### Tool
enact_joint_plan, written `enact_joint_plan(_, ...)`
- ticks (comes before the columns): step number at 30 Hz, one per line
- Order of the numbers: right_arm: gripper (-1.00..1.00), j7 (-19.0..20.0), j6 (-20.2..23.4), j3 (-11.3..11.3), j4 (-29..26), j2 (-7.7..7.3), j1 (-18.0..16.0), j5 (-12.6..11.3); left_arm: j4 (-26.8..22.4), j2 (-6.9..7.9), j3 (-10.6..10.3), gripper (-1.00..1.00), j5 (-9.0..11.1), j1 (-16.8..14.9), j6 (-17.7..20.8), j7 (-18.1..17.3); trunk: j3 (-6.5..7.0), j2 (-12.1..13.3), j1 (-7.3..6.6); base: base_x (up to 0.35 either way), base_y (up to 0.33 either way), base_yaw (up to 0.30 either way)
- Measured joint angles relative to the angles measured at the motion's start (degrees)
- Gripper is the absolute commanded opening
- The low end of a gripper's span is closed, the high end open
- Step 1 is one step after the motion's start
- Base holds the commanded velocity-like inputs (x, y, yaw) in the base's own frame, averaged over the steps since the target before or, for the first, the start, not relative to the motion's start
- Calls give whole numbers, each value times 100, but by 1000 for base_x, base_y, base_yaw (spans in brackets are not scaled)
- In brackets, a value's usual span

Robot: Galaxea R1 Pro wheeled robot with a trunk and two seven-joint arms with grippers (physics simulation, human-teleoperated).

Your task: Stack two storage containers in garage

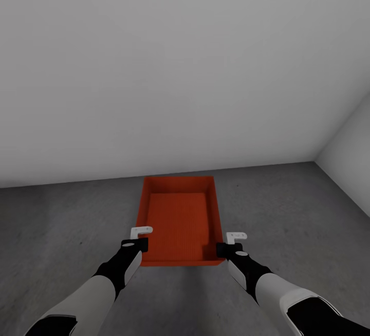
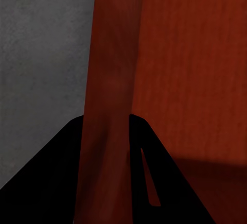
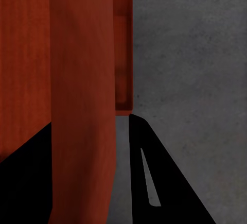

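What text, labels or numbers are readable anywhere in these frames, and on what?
None. No text, label, brand, number or sign is legible in any view.
The storage container has plain red-orange walls and a ribbed bottom with no marking.
The left gripper and right gripper, each around a side wall of the container, carry no lettering.
The wall and the floor are bare.

container (image 1: 178, 223): matt red-orange plastic, finely ribbed base
floor (image 1: 61, 223): rough mottled grey concrete
wall (image 1: 154, 68): smooth matt white-grey
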Motion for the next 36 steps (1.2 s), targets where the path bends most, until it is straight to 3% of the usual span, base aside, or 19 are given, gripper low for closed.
enact_joint_plan(36, -100, -18, -5, -31, 12, 21, -1, 35, -1, 18, -1, -100, 7, 1, 1, -20, 0, 0, 0, 62, 0, 0)
